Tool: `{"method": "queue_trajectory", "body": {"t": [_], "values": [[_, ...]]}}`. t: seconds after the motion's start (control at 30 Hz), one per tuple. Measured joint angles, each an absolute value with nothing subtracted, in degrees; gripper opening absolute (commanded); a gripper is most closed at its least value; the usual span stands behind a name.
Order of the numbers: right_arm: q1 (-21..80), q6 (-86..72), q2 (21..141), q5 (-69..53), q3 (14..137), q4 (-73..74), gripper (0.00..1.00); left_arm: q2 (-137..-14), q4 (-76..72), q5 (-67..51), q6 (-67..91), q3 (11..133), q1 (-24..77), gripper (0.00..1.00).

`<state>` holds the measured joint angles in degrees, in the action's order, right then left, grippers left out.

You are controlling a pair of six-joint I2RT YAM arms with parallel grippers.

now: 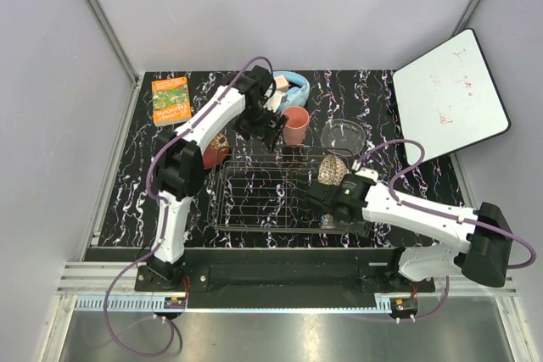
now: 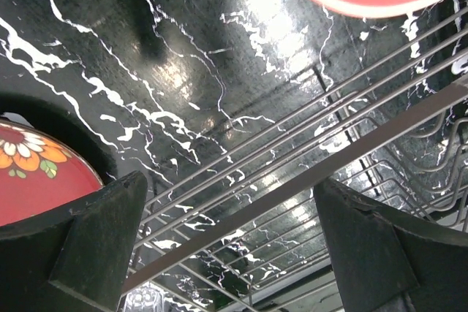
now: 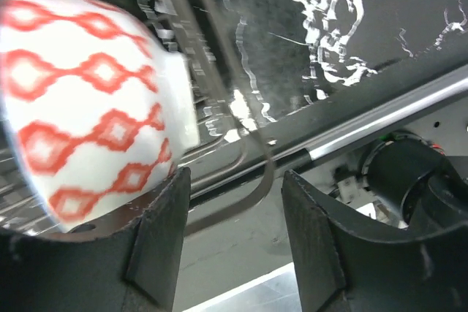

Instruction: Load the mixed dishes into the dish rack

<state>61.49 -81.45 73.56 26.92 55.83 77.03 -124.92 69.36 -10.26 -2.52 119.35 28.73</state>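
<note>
I see the dish rack (image 1: 254, 203), a low dark wire grid, lying flat near the counter's front edge, about mid-width. Inside it, at the right end, the beige-brown patterned bowl (image 1: 333, 168) stands tipped on its side; in front of it is a white bowl with orange-red diamonds. The salmon-pink cup (image 1: 295, 127) stands upright just beyond the rack's far side. The clear glass shallow dish (image 1: 343, 136) lies flat off the rack's far right corner. The red-outside bowl (image 1: 214, 150), painted with a flower, sits by the far left corner, partly hidden.

In your right wrist view the white patterned bowl (image 3: 88, 100) is blurred and cut off at left; from above, the left arm (image 1: 202, 125) hides perhaps half the red bowl (image 1: 216, 155).
</note>
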Motion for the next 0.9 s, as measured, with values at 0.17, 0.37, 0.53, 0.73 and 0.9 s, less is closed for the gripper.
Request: {"method": "queue_trajectory", "body": {"t": [0.17, 0.37, 0.53, 0.73, 0.9], "values": [[61.8, -80.9, 74.0, 29.4, 65.3, 78.6, 0.65, -120.3, 69.2, -10.1, -2.6, 111.6, 28.7, 0.99], [61.9, -79.9, 74.6, 36.0, 81.8, 77.1, 0.7, -113.7, 70.5, -8.9, -3.2, 110.0, 28.7, 0.99], [59.7, -77.6, 75.4, 40.2, 87.9, 76.4, 0.72, -111.1, 72.0, -7.2, -3.4, 113.5, 28.4, 0.99], [43.7, -69.1, 74.3, 43.6, 85.7, 75.0, 0.73, -108.6, 73.3, -7.0, -4.0, 112.2, 26.5, 0.99], [16.7, -56.6, 73.8, 34.0, 76.4, 62.5, 0.73, -105.1, 74.0, -7.5, -4.8, 108.7, 21.8, 0.99]]}}
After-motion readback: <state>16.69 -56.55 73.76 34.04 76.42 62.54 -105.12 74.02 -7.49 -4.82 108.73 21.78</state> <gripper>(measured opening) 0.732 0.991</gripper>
